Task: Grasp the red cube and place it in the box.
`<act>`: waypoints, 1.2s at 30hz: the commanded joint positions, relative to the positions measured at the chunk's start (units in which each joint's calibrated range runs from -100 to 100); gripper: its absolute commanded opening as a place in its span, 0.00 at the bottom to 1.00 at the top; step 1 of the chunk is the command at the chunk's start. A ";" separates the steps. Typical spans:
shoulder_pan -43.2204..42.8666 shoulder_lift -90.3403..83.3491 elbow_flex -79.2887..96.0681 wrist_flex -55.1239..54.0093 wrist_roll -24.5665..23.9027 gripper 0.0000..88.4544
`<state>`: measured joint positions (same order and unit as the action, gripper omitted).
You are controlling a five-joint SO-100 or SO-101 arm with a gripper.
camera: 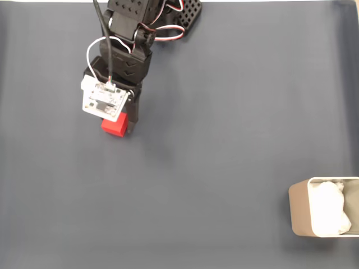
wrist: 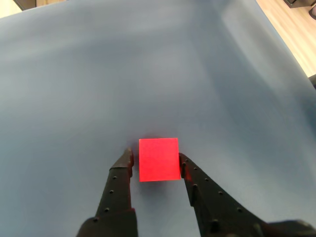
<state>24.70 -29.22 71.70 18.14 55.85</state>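
The red cube (wrist: 158,159) rests on the dark blue-grey table cover, between the two black fingers of my gripper (wrist: 155,159). The right finger (wrist: 190,177) touches the cube's side. A narrow strip of table shows between the cube and the left finger (wrist: 121,177), so the jaws are not closed on it. In the fixed view the gripper (camera: 115,128) reaches down from the top left, and the cube (camera: 114,127) peeks out under the white wrist camera board. The beige box (camera: 300,208) with white wrinkly lining sits at the lower right edge, far from the gripper.
The arm's black base (camera: 188,14) stands at the top of the fixed view. Open blue-grey cover (camera: 213,140) lies between gripper and box. In the wrist view a light wooden surface (wrist: 291,34) shows beyond the cover's far right edge.
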 commanded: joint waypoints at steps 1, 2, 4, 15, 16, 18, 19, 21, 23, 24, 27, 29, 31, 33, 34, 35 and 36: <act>-0.34 -2.41 0.02 0.30 0.93 0.20; -0.34 -2.49 0.20 0.47 1.07 0.19; -0.34 -2.67 0.29 1.12 1.37 0.17; -0.48 -3.36 -0.81 1.37 1.71 0.12; -0.48 -3.45 -0.99 1.37 1.76 0.12; -0.63 -3.71 -1.72 1.45 1.76 0.12; -0.84 -3.97 -2.27 1.53 1.66 0.12; -1.48 -4.49 -4.18 2.52 1.47 0.12; -2.69 -4.92 -7.10 4.65 1.07 0.11; -3.40 -5.09 -8.74 5.63 0.83 0.11; -6.02 -5.79 -14.13 8.50 0.05 0.11; -8.15 -6.48 -17.14 9.48 -0.10 0.11; -10.43 -6.83 -20.06 10.06 -0.10 0.11; -12.91 -7.00 -23.16 11.04 -0.15 0.11; -14.19 -7.00 -24.71 11.62 -0.10 0.11; -15.54 -7.00 -25.99 11.70 -0.05 0.11; -16.82 -7.00 -27.17 11.70 0.10 0.11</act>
<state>11.13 -34.26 50.18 29.44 56.14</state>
